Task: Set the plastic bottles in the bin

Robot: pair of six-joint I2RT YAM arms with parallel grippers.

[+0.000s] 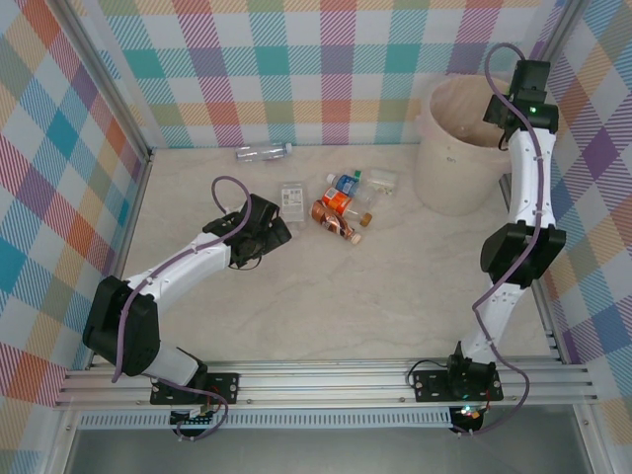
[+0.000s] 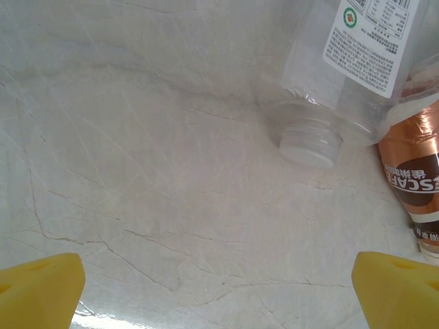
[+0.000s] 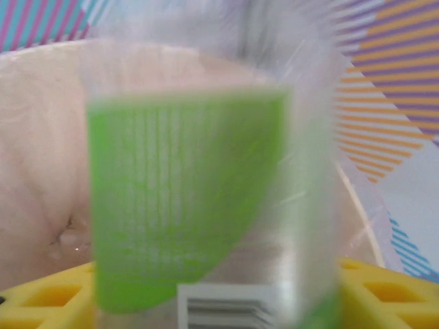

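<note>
Several plastic bottles lie in a loose heap mid-table: a clear white-labelled one [image 1: 291, 196], a blue-labelled one [image 1: 346, 183], an orange one [image 1: 336, 203] and a copper-brown one [image 1: 337, 223]. My left gripper [image 1: 272, 233] hovers just left of the heap, open and empty [image 2: 219, 291]. The clear bottle [image 2: 357, 62] and the copper-labelled bottle [image 2: 411, 171] lie ahead of it to the right. My right gripper [image 1: 497, 117] is over the cream bin [image 1: 449, 183]. A blurred green-labelled bottle [image 3: 178, 205] slips between its parted yellow fingers [image 3: 48, 295], above the bin's lined inside [image 3: 41, 171].
One clear bottle [image 1: 264, 151] lies alone by the back wall, and another clear one [image 1: 381, 181] sits between the heap and the bin. Checked walls close the table on three sides. Metal rails run along the near edge.
</note>
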